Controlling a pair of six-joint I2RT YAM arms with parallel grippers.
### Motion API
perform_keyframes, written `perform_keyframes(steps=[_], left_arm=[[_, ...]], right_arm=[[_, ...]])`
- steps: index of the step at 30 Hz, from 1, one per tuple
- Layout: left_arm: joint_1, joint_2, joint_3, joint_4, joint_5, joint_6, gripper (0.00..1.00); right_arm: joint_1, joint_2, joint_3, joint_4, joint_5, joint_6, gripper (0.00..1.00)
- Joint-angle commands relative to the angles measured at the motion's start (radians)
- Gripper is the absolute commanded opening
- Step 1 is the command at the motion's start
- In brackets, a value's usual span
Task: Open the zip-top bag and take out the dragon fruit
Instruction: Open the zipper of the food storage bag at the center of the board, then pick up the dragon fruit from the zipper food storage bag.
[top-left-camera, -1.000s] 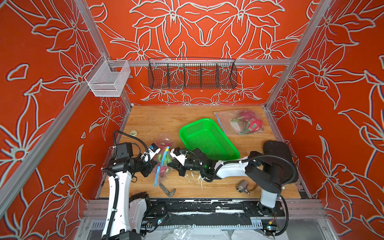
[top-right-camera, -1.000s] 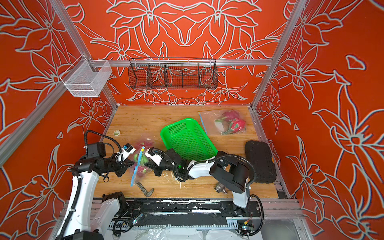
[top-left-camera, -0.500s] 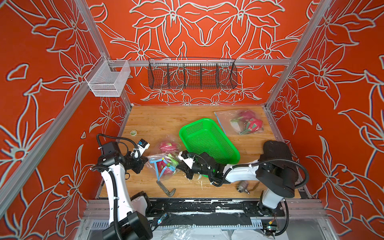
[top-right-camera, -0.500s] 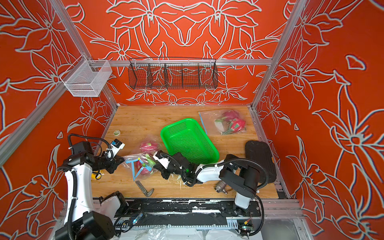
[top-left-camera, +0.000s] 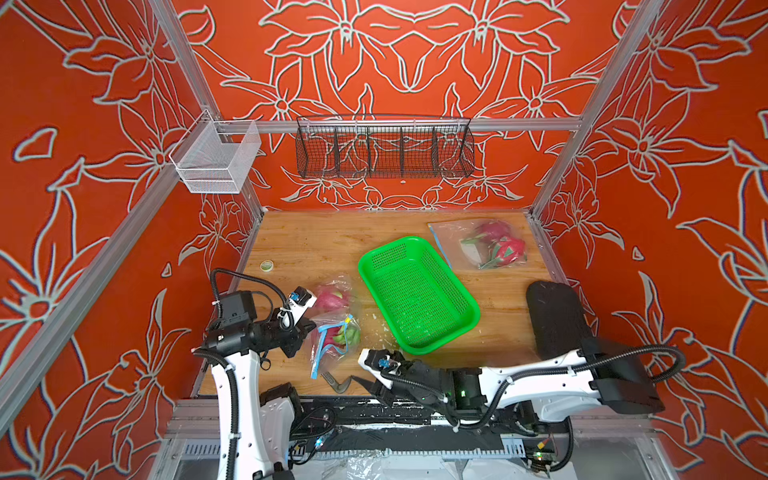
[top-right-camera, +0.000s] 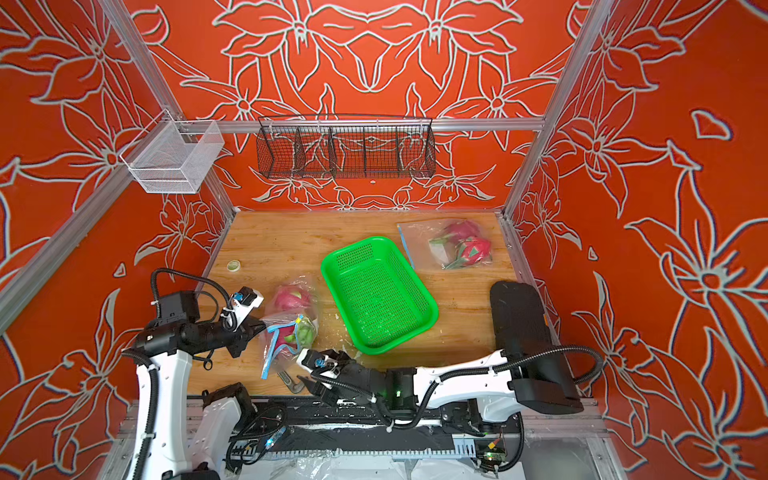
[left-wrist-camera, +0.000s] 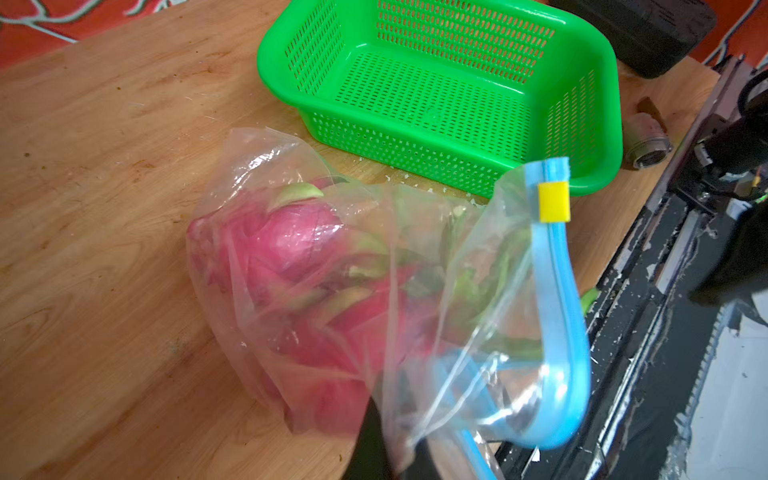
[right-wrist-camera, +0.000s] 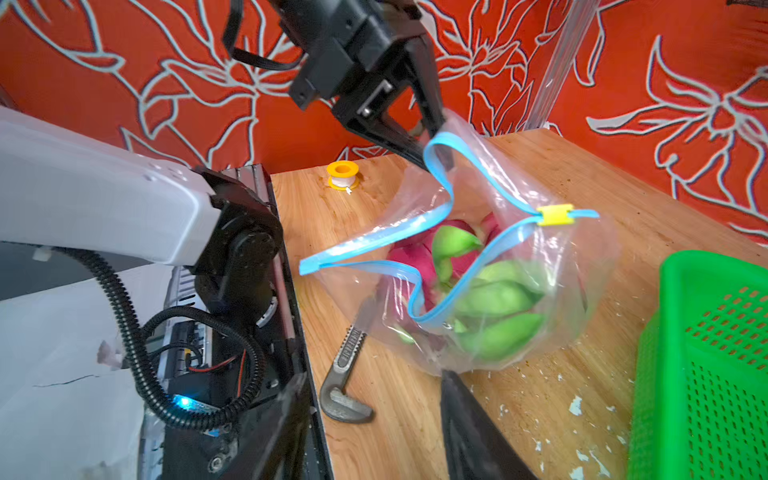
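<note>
Moved: right fingers (right-wrist-camera: 469, 415) off the zip-top bag (top-left-camera: 332, 345), back at the worktop (top-left-camera: 307, 245) front edge, now parted, empty. The left fingers (right-wrist-camera: 428, 104) pinch the bag's blue zip rim, mouth gaping. The dragon fruit (left-wrist-camera: 299, 245) sits inside the bag, toward the front-left corner, beside the green basket (top-left-camera: 415, 291). A pipe wrench (right-wrist-camera: 345, 374) lies just beside the bag at the front edge.

dragon fruit (top-left-camera: 330, 298) in bag (top-left-camera: 328, 353), basket (top-left-camera: 415, 291) at right
</note>
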Motion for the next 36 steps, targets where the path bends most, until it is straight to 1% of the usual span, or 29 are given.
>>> perform_keyframes(steps=[1,3,5,9,17,18,20,21,22,23,24,25,26,27,29,31,33,35,36], left_arm=[[-0.016,0.003,-0.006,0.012,0.049,-0.033,0.0],[-0.027,-0.014,-0.018,0.016,0.048,-0.034,0.0],[-0.039,-0.032,-0.029,0.024,0.042,-0.04,0.0],[-0.046,-0.046,-0.034,0.024,0.036,-0.041,0.0],[-0.046,-0.032,-0.04,0.03,0.036,-0.031,0.0],[-0.048,-0.033,-0.043,0.03,0.038,-0.029,0.0],[-0.048,-0.036,-0.049,0.032,0.039,-0.027,0.0],[-0.049,-0.038,-0.052,0.036,0.037,-0.027,0.01],[-0.048,-0.038,-0.055,0.036,0.034,-0.028,0.08],[-0.049,-0.039,-0.058,0.041,0.028,-0.027,0.28],[-0.048,-0.037,-0.059,0.05,0.018,-0.03,0.48],[-0.048,-0.034,-0.058,0.062,0.004,-0.036,0.6],[-0.048,-0.027,-0.054,0.076,-0.024,-0.039,0.7],[-0.047,-0.013,-0.048,0.092,-0.059,-0.037,0.76],[-0.041,0.033,-0.025,0.111,-0.125,-0.024,0.78],[-0.017,0.103,0.026,0.097,-0.153,0.001,0.83],[0.029,0.189,0.092,0.093,-0.14,0.012,0.87],[0.074,0.284,0.152,0.1,-0.102,0.0,0.9],[0.083,0.324,0.178,0.098,-0.085,-0.002,0.91]], right_arm=[[0.003,0.059,0.088,-0.062,0.073,0.06,0.54],[0.001,0.113,0.139,-0.071,0.095,0.075,0.54],[-0.023,0.158,0.181,-0.078,0.094,0.096,0.54],[-0.099,0.22,0.237,-0.096,0.02,0.171,0.54],[-0.178,0.314,0.288,-0.076,-0.035,0.23,0.52],[-0.19,0.329,0.296,-0.07,-0.049,0.234,0.51],[-0.212,0.354,0.316,-0.057,-0.087,0.239,0.45],[-0.221,0.364,0.324,-0.048,-0.098,0.237,0.39],[-0.224,0.369,0.331,-0.045,-0.108,0.232,0.29],[-0.228,0.373,0.339,-0.046,-0.118,0.226,0.17],[-0.231,0.368,0.342,-0.05,-0.125,0.221,0.07],[-0.23,0.358,0.339,-0.051,-0.13,0.215,0.0],[-0.23,0.346,0.334,-0.061,-0.133,0.209,0.0],[-0.231,0.329,0.325,-0.069,-0.133,0.206,0.0],[-0.231,0.3,0.301,-0.078,-0.135,0.198,0.0],[-0.231,0.273,0.278,-0.082,-0.14,0.194,0.0],[-0.23,0.251,0.258,-0.094,-0.148,0.193,0.0],[-0.231,0.23,0.234,-0.099,-0.15,0.19,0.0],[-0.23,0.22,0.219,-0.095,-0.15,0.189,0.0]])
